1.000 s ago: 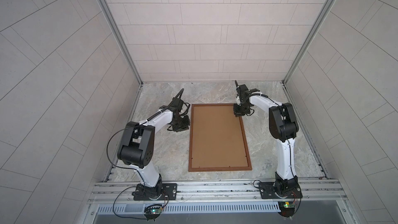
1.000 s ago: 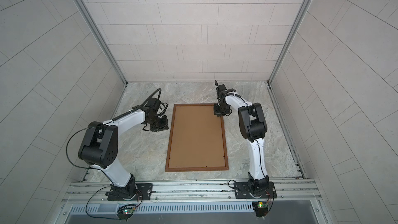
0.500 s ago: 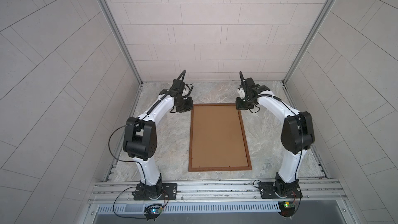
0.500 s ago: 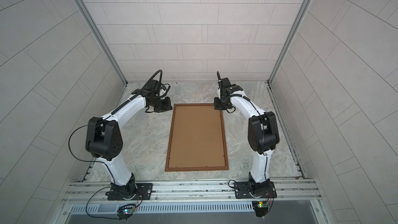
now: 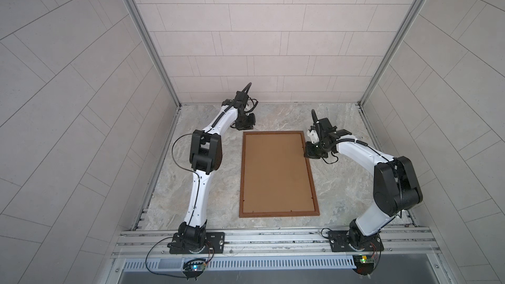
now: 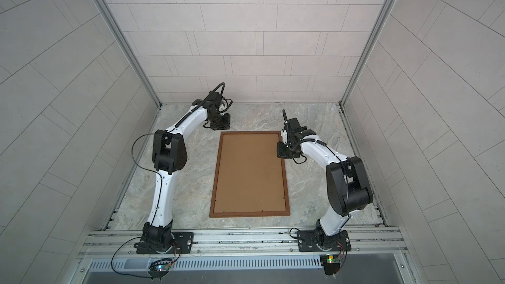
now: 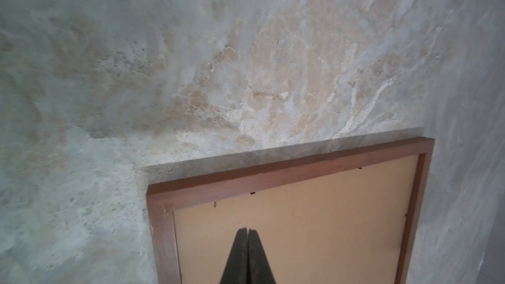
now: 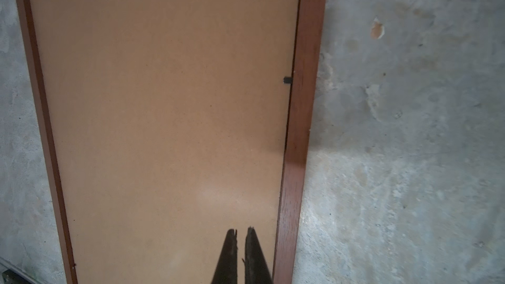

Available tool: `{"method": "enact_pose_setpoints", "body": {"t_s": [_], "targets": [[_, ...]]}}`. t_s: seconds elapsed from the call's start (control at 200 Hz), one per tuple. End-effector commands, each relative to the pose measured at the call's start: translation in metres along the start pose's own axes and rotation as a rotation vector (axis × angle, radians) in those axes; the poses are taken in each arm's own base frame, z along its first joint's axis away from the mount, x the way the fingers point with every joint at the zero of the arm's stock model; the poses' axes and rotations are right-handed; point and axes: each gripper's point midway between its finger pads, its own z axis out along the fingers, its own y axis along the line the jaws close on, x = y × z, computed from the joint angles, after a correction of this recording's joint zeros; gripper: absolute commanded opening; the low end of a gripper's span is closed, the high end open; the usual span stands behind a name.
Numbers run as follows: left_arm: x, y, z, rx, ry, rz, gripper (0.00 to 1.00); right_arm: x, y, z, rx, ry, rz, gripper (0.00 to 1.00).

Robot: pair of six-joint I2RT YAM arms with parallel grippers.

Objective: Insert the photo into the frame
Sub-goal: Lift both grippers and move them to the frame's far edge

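- Left gripper [image 7: 247,231] is hovering with its jaws pressed together on nothing, at the far-left corner of the frame [image 5: 278,213].
- Right gripper [image 8: 241,230] is slightly open and empty, reaching over the far end of the frame's right rail, just inside the moulding.
- Frame is lying flat and face down in the middle of the table [image 5: 341,187], with the brown backing board [image 5: 276,170] sitting inside its recess.
- Photo is not showing in any view; whether it is lying under the board cannot be told.
- Judging by its thin moulding, the frame is likely handling as light but stiff, offering only a narrow outer edge to pinch.
- Board is probably rigid and sitting nearly flush, so prying at an edge near a small black tab [image 8: 287,80] is looking like the better hold.
- Photo, being a print, would likely be bending and creasing easily, so an edge grip is suiting it.
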Motion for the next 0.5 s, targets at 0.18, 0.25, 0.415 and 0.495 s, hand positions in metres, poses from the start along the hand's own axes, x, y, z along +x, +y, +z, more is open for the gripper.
{"method": "enact_pose_setpoints", "body": {"t_s": [0.18, 0.25, 0.415, 0.495], "targets": [[0.017, -0.013, 0.023, -0.044, 0.073, 0.068, 0.05, -0.005, 0.014, 0.008, -0.067, 0.004, -0.01, 0.04], [0.018, -0.013, 0.025, -0.062, 0.075, 0.08, 0.05, -0.003, 0.015, 0.011, -0.073, 0.011, -0.009, 0.03], [0.012, -0.008, 0.026, -0.097, 0.053, 0.091, 0.05, 0.003, 0.013, 0.011, -0.067, 0.033, -0.022, 0.03], [0.009, -0.009, 0.027, -0.097, 0.04, 0.094, 0.05, 0.005, 0.012, 0.01, -0.064, 0.037, -0.024, 0.03]]}}
